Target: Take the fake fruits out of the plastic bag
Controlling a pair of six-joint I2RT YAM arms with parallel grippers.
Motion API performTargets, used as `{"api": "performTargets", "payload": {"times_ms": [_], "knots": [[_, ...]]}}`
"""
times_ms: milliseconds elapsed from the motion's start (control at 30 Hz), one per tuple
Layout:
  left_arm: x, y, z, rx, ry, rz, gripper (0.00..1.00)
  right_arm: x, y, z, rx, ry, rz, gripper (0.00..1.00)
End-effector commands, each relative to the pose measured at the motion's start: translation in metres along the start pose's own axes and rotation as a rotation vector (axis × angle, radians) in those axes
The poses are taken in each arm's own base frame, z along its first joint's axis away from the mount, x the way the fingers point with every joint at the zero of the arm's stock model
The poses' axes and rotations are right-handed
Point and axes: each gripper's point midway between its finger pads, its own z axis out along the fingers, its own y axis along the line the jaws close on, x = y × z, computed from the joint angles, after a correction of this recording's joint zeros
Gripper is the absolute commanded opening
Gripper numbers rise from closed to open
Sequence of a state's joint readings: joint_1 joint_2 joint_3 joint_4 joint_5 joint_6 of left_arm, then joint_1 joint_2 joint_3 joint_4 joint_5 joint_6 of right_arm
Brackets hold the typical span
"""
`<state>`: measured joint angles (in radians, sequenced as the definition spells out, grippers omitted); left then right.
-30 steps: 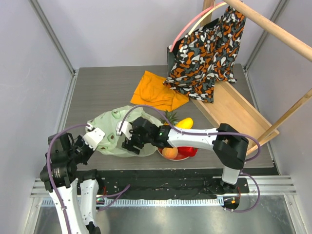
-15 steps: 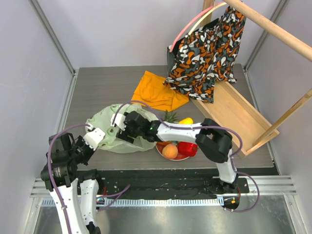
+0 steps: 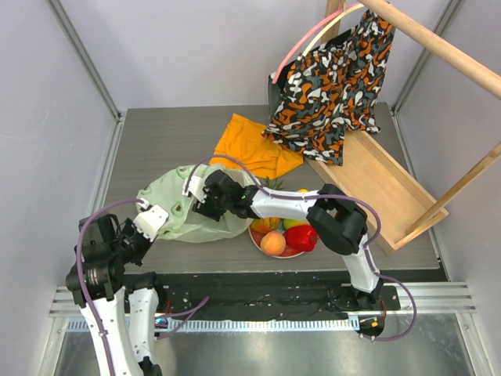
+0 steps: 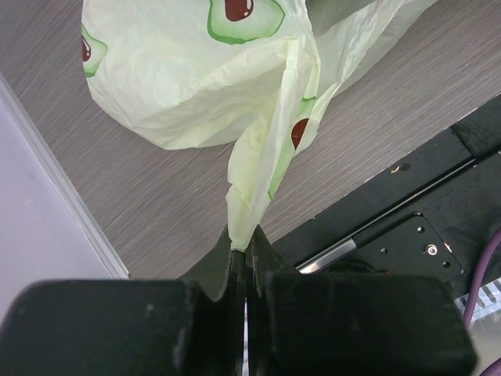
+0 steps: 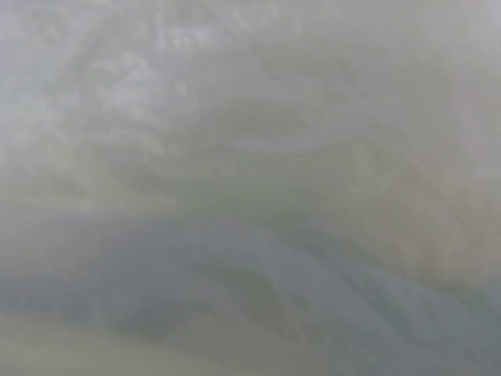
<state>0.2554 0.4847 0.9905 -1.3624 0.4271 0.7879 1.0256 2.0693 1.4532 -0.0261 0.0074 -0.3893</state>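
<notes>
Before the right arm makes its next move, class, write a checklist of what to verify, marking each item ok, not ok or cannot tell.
1. The left gripper is shut on the plastic bag edge: ok.
2. The right gripper is at the bag: ok.
3. Its jaws are on a fruit: cannot tell, as the wrist view is blurred.
4. Fruit is left inside the bag: cannot tell.
5. The plate beside the bag holds the peach and red pepper: ok.

— How many bags?
— Two: one plastic bag (image 3: 176, 207), left; one patterned fabric bag (image 3: 329, 86), far right.
— And fruit?
— One peach (image 3: 272, 244) and one red pepper (image 3: 304, 237) show on one plate (image 3: 290, 253), near; others are half hidden.
— Anything else?
— One orange cloth (image 3: 250, 149), far; two robot arms (image 3: 290, 207).
</notes>
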Motion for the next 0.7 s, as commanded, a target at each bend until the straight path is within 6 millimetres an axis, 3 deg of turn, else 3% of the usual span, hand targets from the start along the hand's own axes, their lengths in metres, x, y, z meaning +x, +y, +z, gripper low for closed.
{"api": "performTargets", "payload": {"times_ms": [0,33,233,367,500,567,600,667], "knots": [[0.030,-0.042,-0.010,0.145,0.127,-0.116,0.00,-0.082,-0.011,-0.064,-0.085,-0.237,0.010,0.21],[0.028,-0.038,-0.008,0.139,0.126,-0.117,0.00,-0.101,-0.022,-0.091,-0.087,-0.300,0.020,0.21],[0.013,-0.019,-0.001,0.097,0.093,-0.138,0.00,-0.109,-0.009,-0.163,-0.249,-0.380,0.051,0.18],[0.004,-0.006,0.010,0.095,0.085,-0.186,0.00,-0.114,-0.020,-0.215,-0.215,-0.431,0.045,0.17],[0.001,0.004,0.016,0.087,0.098,-0.204,0.00,-0.081,-0.042,-0.248,-0.127,-0.346,0.070,0.17],[-0.003,0.008,0.016,0.073,0.087,-0.214,0.00,-0.045,-0.051,-0.256,-0.087,-0.249,0.091,0.17],[-0.006,0.011,0.018,0.071,0.079,-0.216,0.00,-0.031,-0.065,-0.270,-0.038,-0.232,0.105,0.17],[-0.008,0.013,0.019,0.067,0.068,-0.219,0.00,0.010,-0.063,-0.275,-0.033,-0.128,0.097,0.16]]}}
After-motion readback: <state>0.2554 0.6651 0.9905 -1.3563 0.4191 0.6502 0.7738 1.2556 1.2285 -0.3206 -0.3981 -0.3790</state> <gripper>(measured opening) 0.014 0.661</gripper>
